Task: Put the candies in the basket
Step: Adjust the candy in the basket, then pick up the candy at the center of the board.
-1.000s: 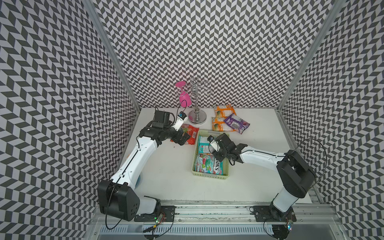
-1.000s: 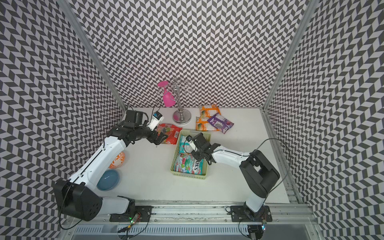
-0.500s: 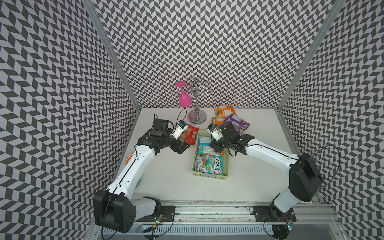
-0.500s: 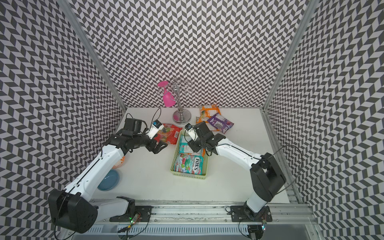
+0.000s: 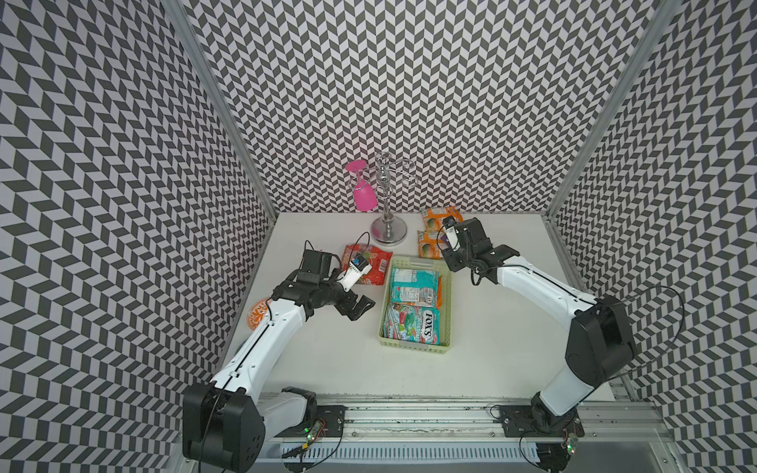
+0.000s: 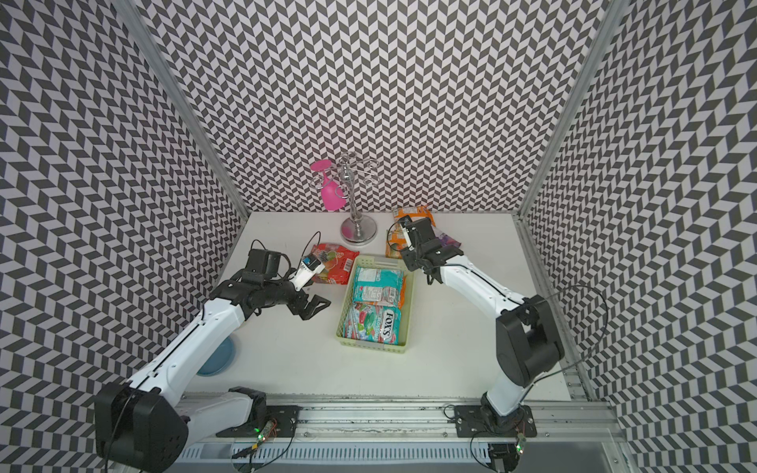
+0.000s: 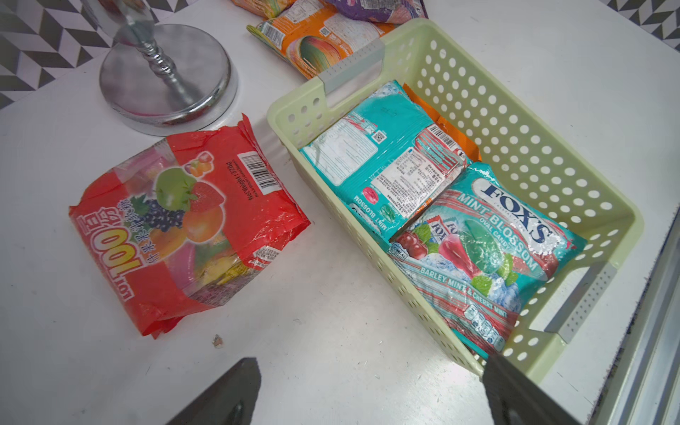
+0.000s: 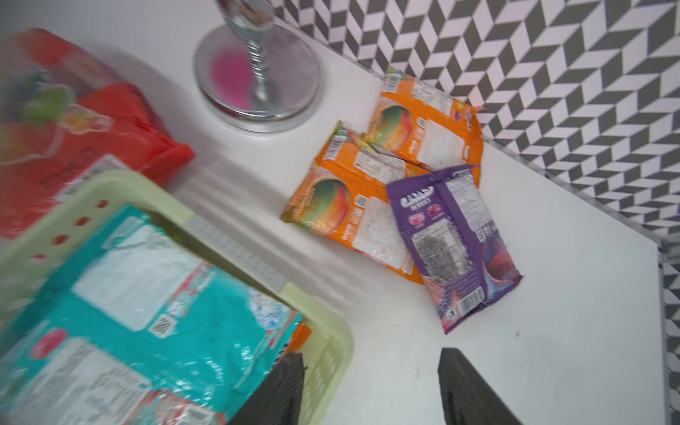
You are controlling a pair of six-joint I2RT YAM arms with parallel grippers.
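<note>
**Right gripper** [image 8: 371, 355]: jaws apart, empty. Purple packet [image 8: 456, 239] lies just ahead, overlapping the orange packets [image 8: 349, 206]; basket [image 8: 323, 320] rim beside one finger.
**Left gripper** [image 7: 371, 364]: jaws wide, empty. Red bag [image 7: 191, 228] ahead.
**Hazard:** overlapped glossy packets may slip or lift together; a finger may snag the rim.

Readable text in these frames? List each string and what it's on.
"FOX'S": face-up teal packet
"MINT BLOSSOM OVAL CANDY": same packet
"BARLEY MINT & CHERRY MINT": same packet
"MINT BLOSSOM": face-down teal packet
"LOT 100": red bag
orange packets, purple packet: print too blurred to read
</note>
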